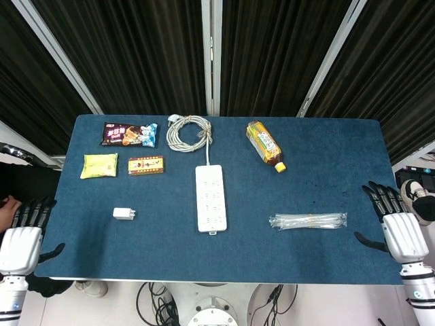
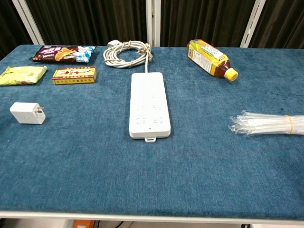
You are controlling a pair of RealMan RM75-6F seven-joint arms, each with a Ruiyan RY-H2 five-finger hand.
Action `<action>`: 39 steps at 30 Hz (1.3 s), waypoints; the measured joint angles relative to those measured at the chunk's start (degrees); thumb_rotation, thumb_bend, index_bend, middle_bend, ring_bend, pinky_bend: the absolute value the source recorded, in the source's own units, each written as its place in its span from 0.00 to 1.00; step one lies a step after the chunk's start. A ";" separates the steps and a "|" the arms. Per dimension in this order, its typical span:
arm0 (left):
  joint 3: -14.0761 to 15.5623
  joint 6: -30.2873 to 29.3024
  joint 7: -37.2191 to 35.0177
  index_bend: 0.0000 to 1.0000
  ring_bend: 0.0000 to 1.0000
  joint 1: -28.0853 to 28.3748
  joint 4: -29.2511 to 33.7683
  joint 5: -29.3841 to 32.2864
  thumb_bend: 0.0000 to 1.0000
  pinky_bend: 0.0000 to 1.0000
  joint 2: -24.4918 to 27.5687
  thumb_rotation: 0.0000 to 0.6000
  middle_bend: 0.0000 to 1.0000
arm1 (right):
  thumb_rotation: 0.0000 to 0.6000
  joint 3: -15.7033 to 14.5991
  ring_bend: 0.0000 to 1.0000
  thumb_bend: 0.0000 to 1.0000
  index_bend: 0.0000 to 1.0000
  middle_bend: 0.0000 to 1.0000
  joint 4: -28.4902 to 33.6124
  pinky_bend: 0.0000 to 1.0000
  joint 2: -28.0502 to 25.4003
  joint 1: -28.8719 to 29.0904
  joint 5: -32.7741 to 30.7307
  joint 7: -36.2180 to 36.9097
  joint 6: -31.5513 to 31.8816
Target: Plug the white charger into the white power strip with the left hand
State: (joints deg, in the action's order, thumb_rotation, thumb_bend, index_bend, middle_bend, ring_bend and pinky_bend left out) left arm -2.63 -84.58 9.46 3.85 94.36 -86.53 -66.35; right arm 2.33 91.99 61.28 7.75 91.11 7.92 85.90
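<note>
your left hand point(image 1: 22, 239) sits at the lower left of the head view, just off the table's point(image 1: 326, 170) left edge, fingers spread and holding nothing. your right hand point(image 1: 397, 227) is at the lower right, at the table's right edge, also spread and empty. neither hand shows in the chest view.

the white charger point(image 1: 124, 213) lies on the blue cloth left of centre, prongs toward the right, well apart from the white power strip point(image 1: 211, 197), which runs lengthwise down the middle of the frame. its coiled cable point(image 1: 189, 130) rests above it.

upper left holds three snack packs point(image 1: 129, 134). a bottle point(image 1: 265, 145) lies upper right, and a bundle of clear straws point(image 1: 308, 221) lower right.
</note>
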 measured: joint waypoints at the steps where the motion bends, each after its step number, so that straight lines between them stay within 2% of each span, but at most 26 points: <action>1: -0.22 1.04 -0.17 0.09 0.00 0.70 -0.18 0.12 0.14 0.00 -0.02 1.00 0.01 | 1.00 0.18 0.00 0.07 0.00 0.02 0.16 0.00 -0.11 -0.10 0.19 -0.10 0.50; 7: -2.53 9.77 -1.24 0.09 0.00 6.58 -3.44 3.18 0.14 0.00 -1.65 1.00 0.01 | 1.00 1.08 0.00 0.07 0.00 0.03 1.03 0.00 -0.60 -0.42 0.74 -0.93 2.30; 14: -5.92 18.55 -0.89 0.09 0.00 14.25 -13.01 8.39 0.14 0.00 -8.32 1.00 0.01 | 1.00 1.64 0.00 0.07 0.00 0.03 2.30 0.00 -0.63 -0.38 1.07 -2.46 2.83; 21: -7.07 24.29 -0.21 0.09 0.00 19.23 -20.96 11.79 0.14 0.00 -15.07 1.00 0.01 | 1.00 1.47 0.00 0.07 0.00 0.03 2.47 0.00 0.01 -0.36 0.54 -2.90 1.98; 30: -6.68 28.25 -0.14 0.09 0.00 23.02 -25.44 13.50 0.14 0.00 -19.82 1.00 0.01 | 1.00 1.33 0.00 0.07 0.00 0.03 2.64 0.00 0.21 -0.59 0.03 -3.20 1.55; 39: -6.57 27.02 1.31 0.09 0.00 24.31 -22.79 13.21 0.14 0.00 -20.32 1.00 0.01 | 1.00 1.33 0.00 0.07 0.00 0.03 2.24 0.00 0.32 -0.82 -0.43 -2.78 1.33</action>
State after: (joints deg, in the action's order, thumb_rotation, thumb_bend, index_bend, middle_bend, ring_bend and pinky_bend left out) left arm -9.20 -57.56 10.76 28.16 71.57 -73.32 -86.67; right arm 3.66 94.22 61.60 6.93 90.68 5.14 87.22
